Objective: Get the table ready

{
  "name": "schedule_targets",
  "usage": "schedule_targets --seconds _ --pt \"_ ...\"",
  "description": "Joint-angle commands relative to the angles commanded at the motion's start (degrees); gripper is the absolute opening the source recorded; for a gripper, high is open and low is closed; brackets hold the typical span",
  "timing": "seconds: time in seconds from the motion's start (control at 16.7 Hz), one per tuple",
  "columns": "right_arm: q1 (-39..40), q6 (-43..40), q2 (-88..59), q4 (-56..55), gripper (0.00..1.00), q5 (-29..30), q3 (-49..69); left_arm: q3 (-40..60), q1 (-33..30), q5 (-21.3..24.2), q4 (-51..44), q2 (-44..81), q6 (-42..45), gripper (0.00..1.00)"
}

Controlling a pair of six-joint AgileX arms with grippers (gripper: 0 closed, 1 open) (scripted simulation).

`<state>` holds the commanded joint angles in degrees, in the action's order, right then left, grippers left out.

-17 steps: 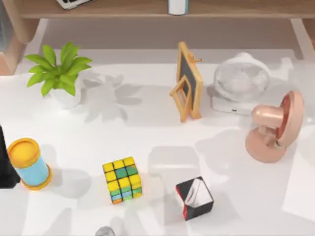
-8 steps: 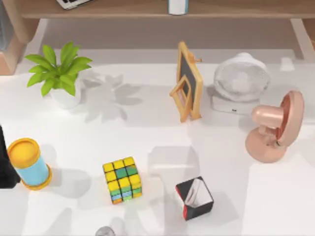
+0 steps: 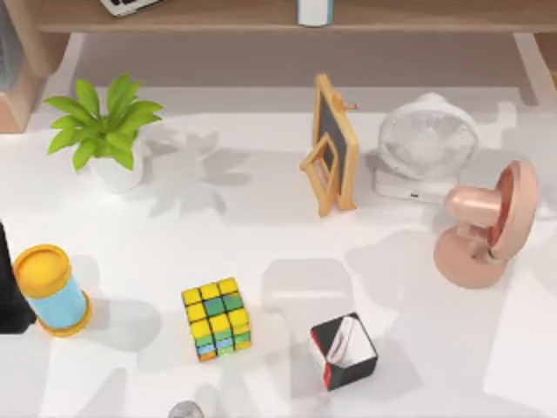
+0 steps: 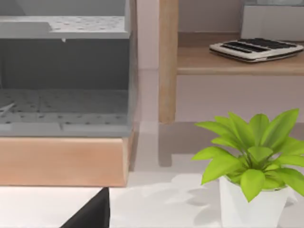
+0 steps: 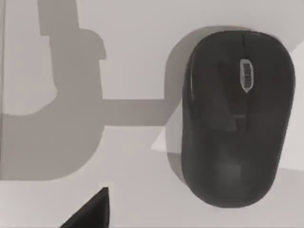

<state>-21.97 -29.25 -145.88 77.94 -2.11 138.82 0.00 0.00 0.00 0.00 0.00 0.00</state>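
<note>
Dark mouse (image 5: 236, 116) on white table (image 3: 261, 252), seemingly under right wrist camera

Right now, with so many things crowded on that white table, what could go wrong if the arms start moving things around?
Two risks, as I judge it. The small blackboard easel stands upright right beside the white fan, so a reach for either could tip the other. The pink fan sits near the table's right side, close to the white one, and a sideways nudge might topple it. The dark mouse is smooth and rounded, so it could slip in a grasp.
</note>
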Motion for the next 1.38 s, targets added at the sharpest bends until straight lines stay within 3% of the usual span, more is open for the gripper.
schedule_targets --seconds 0.48,1.26,1.38 --pt "0.6 0.7 -4.1 -5.3 1.00 -0.1 -1.2 0.0 0.0 0.0 0.0 0.0 0.0 1.00" --pt "0.6 0.7 -4.1 -5.3 0.02 -0.1 -1.2 0.0 0.0 0.0 0.0 0.0 0.0 1.00" --pt "0.6 0.7 -4.1 -5.3 0.00 -0.1 -1.2 0.0 0.0 0.0 0.0 0.0 0.0 1.00"
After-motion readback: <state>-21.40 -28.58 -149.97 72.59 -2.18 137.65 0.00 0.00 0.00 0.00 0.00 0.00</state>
